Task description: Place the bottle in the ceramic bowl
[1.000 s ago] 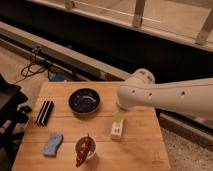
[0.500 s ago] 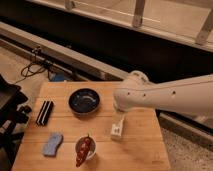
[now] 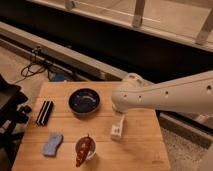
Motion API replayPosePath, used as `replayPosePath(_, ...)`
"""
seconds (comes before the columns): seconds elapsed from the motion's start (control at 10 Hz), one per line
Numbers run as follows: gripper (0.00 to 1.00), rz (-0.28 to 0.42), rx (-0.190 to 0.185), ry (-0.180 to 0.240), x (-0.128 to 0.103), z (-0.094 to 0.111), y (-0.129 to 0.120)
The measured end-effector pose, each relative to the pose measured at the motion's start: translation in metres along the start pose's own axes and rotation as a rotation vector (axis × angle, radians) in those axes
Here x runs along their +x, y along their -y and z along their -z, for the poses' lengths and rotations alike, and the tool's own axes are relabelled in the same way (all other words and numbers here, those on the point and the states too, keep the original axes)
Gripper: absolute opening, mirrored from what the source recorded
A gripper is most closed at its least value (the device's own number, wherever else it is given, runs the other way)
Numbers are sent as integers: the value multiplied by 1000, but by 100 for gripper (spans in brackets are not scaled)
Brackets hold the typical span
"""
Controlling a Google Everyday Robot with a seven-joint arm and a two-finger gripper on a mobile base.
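Hanging from the white arm that enters from the right, the hand [image 3: 119,119] points down over the wooden counter [image 3: 145,147], directly above the bottle [image 3: 116,132]; whether it grips the bottle cannot be told. The bottle is outside the ceramic bowl [image 3: 84,101], just to its right and nearer the front edge. A black ribbed block [image 3: 45,112], a blue sponge [image 3: 52,144] and a white cup [image 3: 93,149] holding a red pepper [image 3: 81,155] lie further left.

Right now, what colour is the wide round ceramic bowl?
Glossy dark navy bowl, camera view; the gripper hangs right of it.
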Motion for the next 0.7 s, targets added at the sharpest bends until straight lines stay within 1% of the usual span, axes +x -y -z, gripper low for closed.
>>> replayPosePath(0.1,80,-16,1,-4,1,0,2)
replayPosePath(0.2,80,-65,-1,-27,5,-2,6)
replayPosePath(0.3,80,-172,-10,-45,8,-10,10)
replayPosePath(0.5,80,-341,-37,-72,19,-26,14)
replayPosePath(0.6,80,-418,-53,-73,24,-32,16)
replayPosePath(0.7,80,-536,-83,-67,32,-41,18)
